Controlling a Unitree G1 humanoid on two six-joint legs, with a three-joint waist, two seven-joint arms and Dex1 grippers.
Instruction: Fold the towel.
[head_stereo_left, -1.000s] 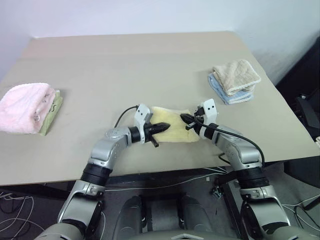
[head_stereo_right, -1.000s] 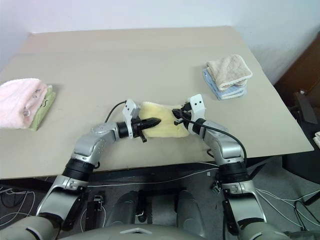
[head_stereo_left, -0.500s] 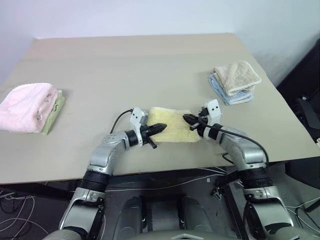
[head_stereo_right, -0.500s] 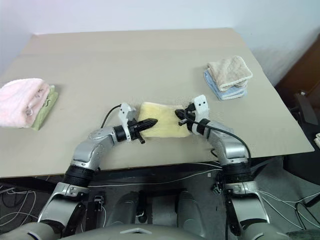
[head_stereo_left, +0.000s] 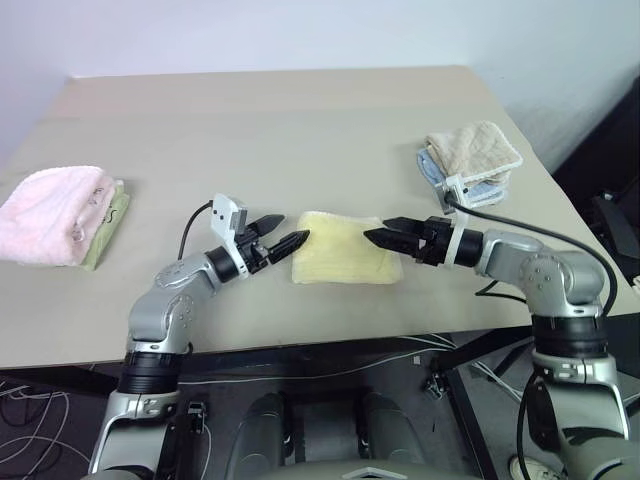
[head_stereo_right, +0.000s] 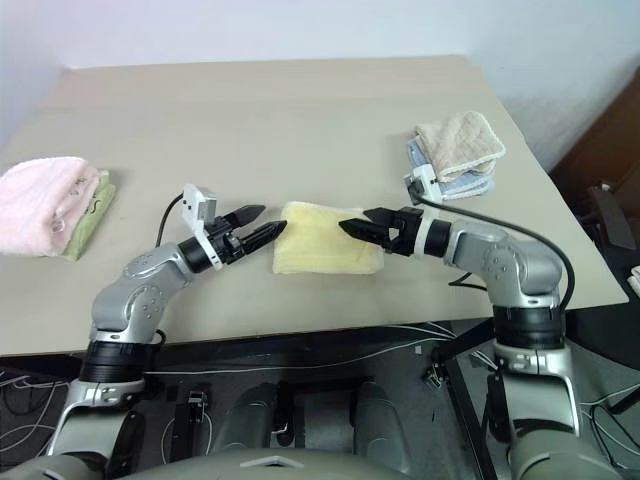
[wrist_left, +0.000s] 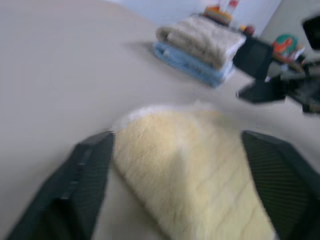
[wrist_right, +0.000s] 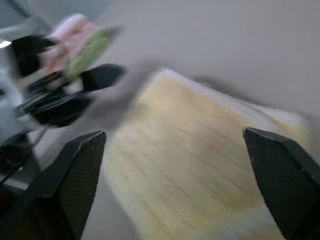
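The beige table carries the folded pale yellow towel near its front edge. The left gripper and right gripper flank it, both spread wide, holding nothing.

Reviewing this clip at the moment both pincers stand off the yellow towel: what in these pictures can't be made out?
- Towel: its layers and tag can't be seen from the head views; both wrist views blur its weave.
- Green cloth: mostly covered by the pink towel.
- Blue towel: largely hidden under the beige towel and the right arm's cable.
- Left pincer and right pincer: both open, with fingertips clear of the table.
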